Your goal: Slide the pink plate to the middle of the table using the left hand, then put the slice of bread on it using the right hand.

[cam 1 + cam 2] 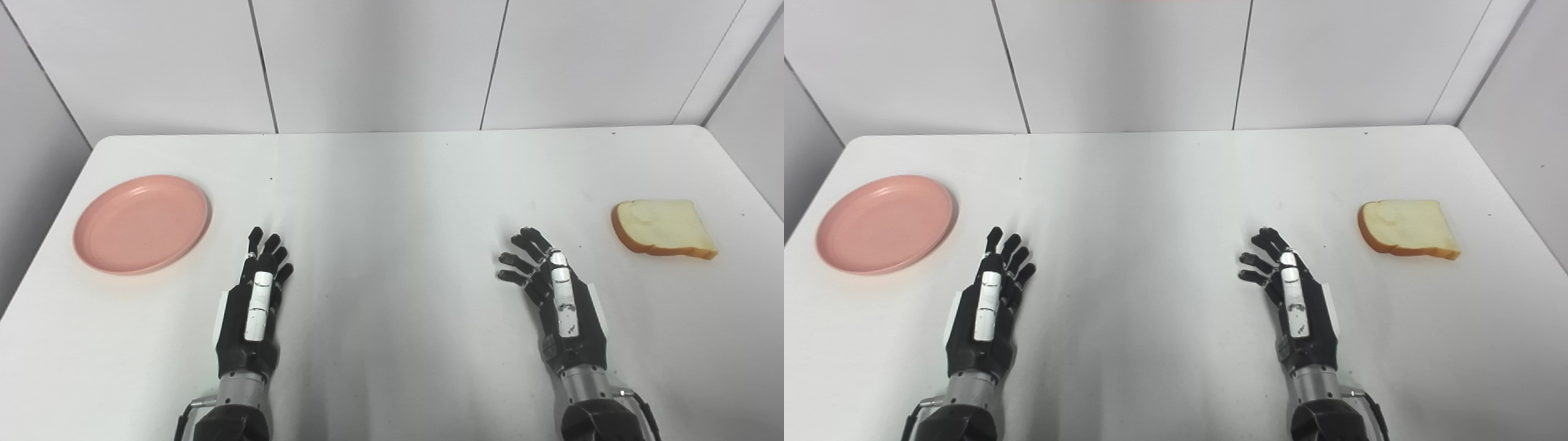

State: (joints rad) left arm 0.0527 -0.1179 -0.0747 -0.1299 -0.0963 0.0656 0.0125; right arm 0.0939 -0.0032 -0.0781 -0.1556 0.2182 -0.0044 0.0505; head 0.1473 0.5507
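One pink plate (pixel 142 223) lies flat on the white table (pixel 392 184), far out toward the table's left edge and about halfway between its near and far sides; its dish is bare and nothing touches it. Right of the plate and a little nearer the robot comes the left hand (pixel 257 300), the first of two hands in view. It sits low over the tabletop, edge-on with the thumb side up, its fingers (pixel 269 245) stretched forward and slightly apart, holding nothing; its fingertips point forward past the plate's right side and stay clearly apart from it. Whether the hand rests on the surface or floats just above it cannot be told. Farther right of the plate, past the bare middle of the table, is the right hand (pixel 1292 294), turned the same way, its fingers (pixel 1258 260) loosely spread and gently curled inward toward the table's centre, also holding nothing. Farthest from the plate, near the table's right edge and roughly level with the plate in depth, lies one slice of bread (pixel 1407 236), flat on the surface, pale crumb up with a brown crust along its left and near sides, well apart from the right hand.
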